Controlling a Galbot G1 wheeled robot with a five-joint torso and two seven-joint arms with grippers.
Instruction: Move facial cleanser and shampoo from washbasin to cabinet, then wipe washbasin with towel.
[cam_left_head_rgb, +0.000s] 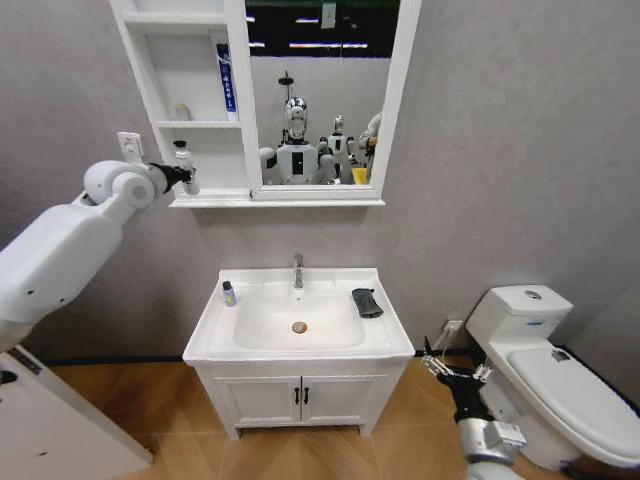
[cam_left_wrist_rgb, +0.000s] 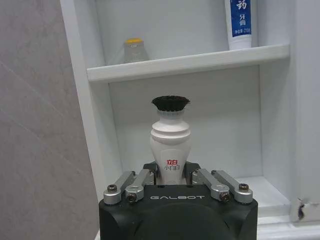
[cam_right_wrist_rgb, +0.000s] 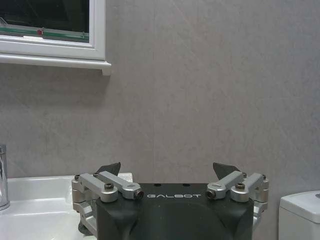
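Grey wall (cam_left_head_rgb: 500, 130) behind the fixtures. White toilet (cam_left_head_rgb: 560, 380) at the right, its lid down and a round flush button (cam_left_head_rgb: 533, 294) on the tank top. Two-door white vanity (cam_left_head_rgb: 300, 398) with black handles (cam_left_head_rgb: 300, 396) (set at the meeting edges of the doors). Wood-patterned floor (cam_left_head_rgb: 130, 400) laid in herringbone. White wall socket (cam_left_head_rgb: 130, 146) at the upper left; a second outlet (cam_left_head_rgb: 452, 326) low on the wall near the toilet.

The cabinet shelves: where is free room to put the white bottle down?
The bottom shelf is bare beside the white bottle that the left gripper holds. The middle shelf has room between the small jar and the blue-labelled tube. The tube's corner is crowded.
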